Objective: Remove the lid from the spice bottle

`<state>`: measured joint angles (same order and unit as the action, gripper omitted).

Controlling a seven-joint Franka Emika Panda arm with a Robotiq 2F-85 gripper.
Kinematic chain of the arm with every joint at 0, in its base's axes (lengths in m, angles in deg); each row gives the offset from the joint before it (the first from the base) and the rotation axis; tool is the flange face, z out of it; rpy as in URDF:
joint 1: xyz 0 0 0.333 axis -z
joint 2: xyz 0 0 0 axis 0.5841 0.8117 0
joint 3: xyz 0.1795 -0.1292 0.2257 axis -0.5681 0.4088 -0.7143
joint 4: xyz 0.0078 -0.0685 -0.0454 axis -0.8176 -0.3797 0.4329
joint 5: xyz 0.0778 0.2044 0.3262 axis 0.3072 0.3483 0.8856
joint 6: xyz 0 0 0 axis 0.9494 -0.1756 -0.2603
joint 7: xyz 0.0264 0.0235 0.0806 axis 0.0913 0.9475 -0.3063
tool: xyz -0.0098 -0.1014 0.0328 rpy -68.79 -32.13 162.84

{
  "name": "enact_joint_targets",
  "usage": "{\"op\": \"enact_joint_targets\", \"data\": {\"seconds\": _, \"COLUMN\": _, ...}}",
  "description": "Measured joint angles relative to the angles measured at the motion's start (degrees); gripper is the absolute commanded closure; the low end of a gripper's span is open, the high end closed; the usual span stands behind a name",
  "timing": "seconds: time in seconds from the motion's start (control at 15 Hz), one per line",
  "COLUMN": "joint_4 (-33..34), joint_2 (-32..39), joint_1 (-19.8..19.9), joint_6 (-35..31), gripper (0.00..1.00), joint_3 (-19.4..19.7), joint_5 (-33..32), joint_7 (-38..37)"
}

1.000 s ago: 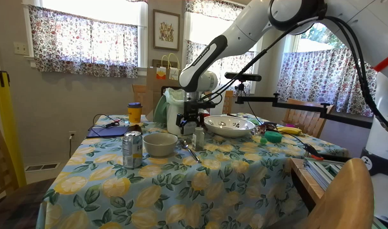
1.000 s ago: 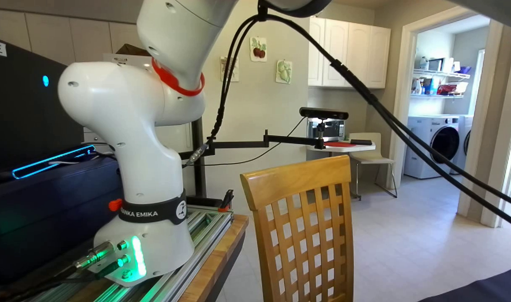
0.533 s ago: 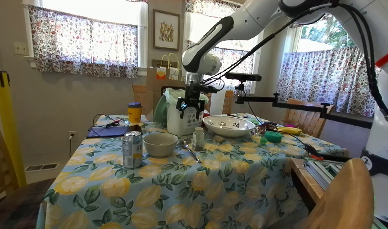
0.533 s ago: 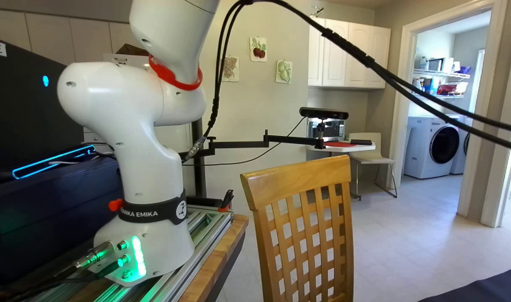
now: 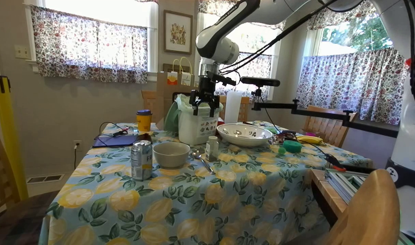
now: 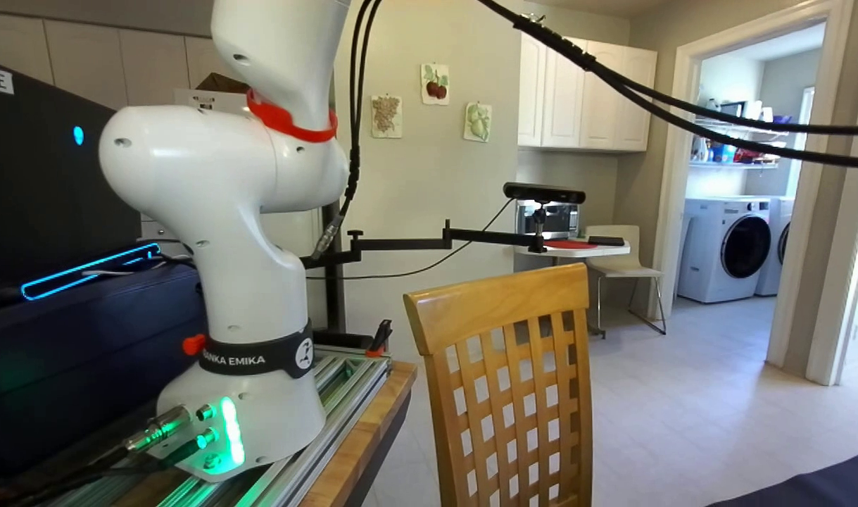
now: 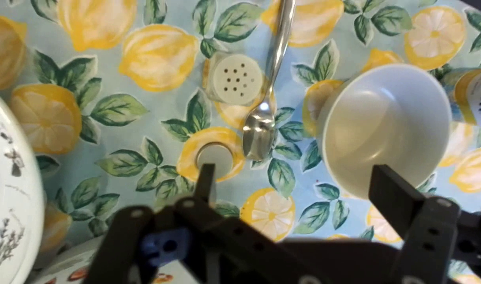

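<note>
We see the gripper (image 7: 292,179) above the lemon-print tablecloth (image 7: 122,134), its jaws spread wide and holding nothing. In the wrist view, what we take for the lid (image 7: 215,154), round, grey and partly hidden by the gripper, lies near the silver spoon (image 7: 259,138). Farther out we find the spice bottle (image 5: 212,149) upright, its perforated shaker top (image 7: 238,79) showing, with the spoon between it and the bowl (image 7: 358,118).

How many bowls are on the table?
2: a round beige bowl beside the silver drink can, a wide white patterned bowl near the clear spice bottle. Others may be hidden.
</note>
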<state>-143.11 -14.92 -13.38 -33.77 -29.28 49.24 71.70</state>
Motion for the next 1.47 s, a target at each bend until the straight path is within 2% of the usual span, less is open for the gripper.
{"op": "enact_joint_targets", "data": {"seconds": 0.67, "joint_4": -11.6, "joint_2": -9.9, "joint_1": -3.6, "joint_6": -0.7, "gripper": 0.00, "joint_3": -0.8, "joint_5": -0.3, "joint_7": 9.0}}
{"op": "enact_joint_targets", "data": {"seconds": 1.47, "joint_4": -12.5, "joint_2": -10.4, "joint_1": -3.6, "joint_6": -1.5, "gripper": 0.00, "joint_3": -0.7, "joint_5": -0.3, "joint_7": 9.4}}
